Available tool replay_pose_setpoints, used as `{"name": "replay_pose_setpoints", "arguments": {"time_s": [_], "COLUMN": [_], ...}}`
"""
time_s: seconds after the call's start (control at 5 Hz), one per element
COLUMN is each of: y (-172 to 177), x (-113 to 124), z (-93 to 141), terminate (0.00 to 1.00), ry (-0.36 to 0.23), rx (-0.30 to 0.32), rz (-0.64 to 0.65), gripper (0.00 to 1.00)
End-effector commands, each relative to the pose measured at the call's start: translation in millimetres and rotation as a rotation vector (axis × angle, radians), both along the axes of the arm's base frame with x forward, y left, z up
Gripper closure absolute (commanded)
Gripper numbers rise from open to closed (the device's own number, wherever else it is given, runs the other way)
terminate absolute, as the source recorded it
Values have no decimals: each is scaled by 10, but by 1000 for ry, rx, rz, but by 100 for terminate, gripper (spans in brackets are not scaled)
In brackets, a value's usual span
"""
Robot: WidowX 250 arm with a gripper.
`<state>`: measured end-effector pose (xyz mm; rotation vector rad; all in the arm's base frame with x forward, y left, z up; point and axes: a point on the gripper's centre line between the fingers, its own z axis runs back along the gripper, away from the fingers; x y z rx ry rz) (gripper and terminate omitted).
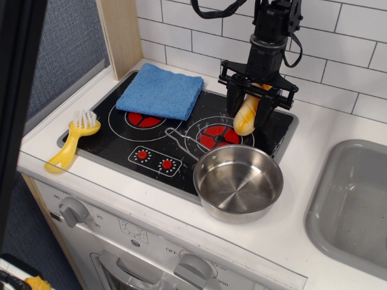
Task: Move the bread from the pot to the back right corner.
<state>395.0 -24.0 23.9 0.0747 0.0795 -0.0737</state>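
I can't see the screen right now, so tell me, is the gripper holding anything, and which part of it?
Yes. The gripper holds the bread across its middle, upper end hidden, lower end hanging free.

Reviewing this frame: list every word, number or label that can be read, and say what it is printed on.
"20": on the white oven front, beside the left grey knob.
"OFF": on the same front, left of the middle knob.
A three-digit number right of that knob, perhaps "350": too small to be sure.
Other dial marks: too blurred to read.
Stovetop, pot, bread, cloth, brush: no text.

Black arm (275, 24) — looped black cables
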Motion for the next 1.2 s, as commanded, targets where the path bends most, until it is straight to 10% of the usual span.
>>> {"name": "replay_pose_setpoints", "arguments": {"time_s": [0.0,0.4,0.8,1.0], "y": [-20,117,197,197], "x": [-18,-132,-215,-215], "z": [329,747,741,741], "terminate": [0,0,0,100], "ry": [-81,-204,-177,-177], "rx": [-32,-73,-68,-68], "rz": [-47,-32,-60,-60], "gripper": [0,0,0,0]}}
